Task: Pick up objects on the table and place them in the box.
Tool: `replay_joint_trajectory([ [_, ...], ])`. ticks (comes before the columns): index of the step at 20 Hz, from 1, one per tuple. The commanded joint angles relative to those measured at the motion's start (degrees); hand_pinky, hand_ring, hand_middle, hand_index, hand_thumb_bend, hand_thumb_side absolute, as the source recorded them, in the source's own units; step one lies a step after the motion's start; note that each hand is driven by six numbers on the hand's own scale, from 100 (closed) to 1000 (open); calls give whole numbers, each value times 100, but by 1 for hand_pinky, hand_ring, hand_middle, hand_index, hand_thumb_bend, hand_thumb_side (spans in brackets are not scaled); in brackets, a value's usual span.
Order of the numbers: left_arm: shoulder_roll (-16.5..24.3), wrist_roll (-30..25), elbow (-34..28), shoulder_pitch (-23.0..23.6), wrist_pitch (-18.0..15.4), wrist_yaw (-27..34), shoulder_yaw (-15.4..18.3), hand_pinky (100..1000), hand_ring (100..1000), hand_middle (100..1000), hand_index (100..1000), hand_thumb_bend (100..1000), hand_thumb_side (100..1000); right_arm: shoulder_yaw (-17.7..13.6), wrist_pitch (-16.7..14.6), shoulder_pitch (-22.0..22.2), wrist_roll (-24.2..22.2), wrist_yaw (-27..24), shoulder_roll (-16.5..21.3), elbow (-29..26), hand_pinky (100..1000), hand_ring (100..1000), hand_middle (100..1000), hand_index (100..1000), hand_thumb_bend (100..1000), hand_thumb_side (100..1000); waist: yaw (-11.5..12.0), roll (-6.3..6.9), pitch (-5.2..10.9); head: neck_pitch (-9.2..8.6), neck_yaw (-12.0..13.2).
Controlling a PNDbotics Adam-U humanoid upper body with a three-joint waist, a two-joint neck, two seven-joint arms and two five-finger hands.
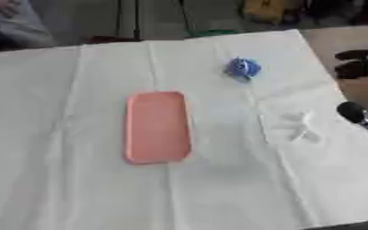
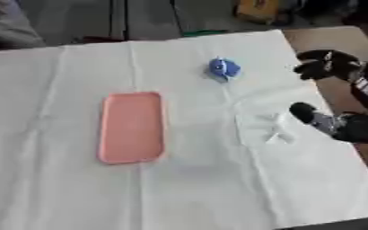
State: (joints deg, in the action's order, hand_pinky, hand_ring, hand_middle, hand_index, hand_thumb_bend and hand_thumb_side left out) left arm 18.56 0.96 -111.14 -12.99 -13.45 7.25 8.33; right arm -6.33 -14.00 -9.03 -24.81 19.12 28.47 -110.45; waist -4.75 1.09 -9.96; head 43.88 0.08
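A flat pink box (image 1: 157, 127) with rounded corners lies on the white cloth (image 1: 77, 179), left of centre. Further back and to the right sits a small blue object (image 1: 242, 68). A small pale, see-through thing (image 1: 297, 128) lies on the cloth at the right; I cannot make out what it is. My right hand (image 2: 358, 128) comes in from the right edge and is open, its thumb (image 2: 303, 111) just right of the pale thing and its fingers (image 2: 327, 64) spread further back, over the bare table. It holds nothing. My left hand does not show.
The cloth covers most of the table; bare brown tabletop (image 1: 336, 40) shows at the back right. The table's front edge cuts the lower right corner. Beyond the far edge is floor with a yellow item (image 1: 265, 9).
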Motion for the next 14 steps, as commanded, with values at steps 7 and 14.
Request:
replay_joint_trajectory([
  [7, 103, -9, -67, -41, -2, -25, 20, 666, 646, 671, 785, 289, 782, -41, 3, -31, 28, 14, 116, -99, 781, 754, 886, 838, 527, 739, 22, -28, 69, 24, 15],
  [14, 96, -4, -61, -38, -2, -30, 29, 666, 646, 670, 786, 287, 786, -36, -2, -41, 22, 14, 124, -104, 782, 756, 886, 844, 533, 738, 34, -34, 60, 24, 11],
])
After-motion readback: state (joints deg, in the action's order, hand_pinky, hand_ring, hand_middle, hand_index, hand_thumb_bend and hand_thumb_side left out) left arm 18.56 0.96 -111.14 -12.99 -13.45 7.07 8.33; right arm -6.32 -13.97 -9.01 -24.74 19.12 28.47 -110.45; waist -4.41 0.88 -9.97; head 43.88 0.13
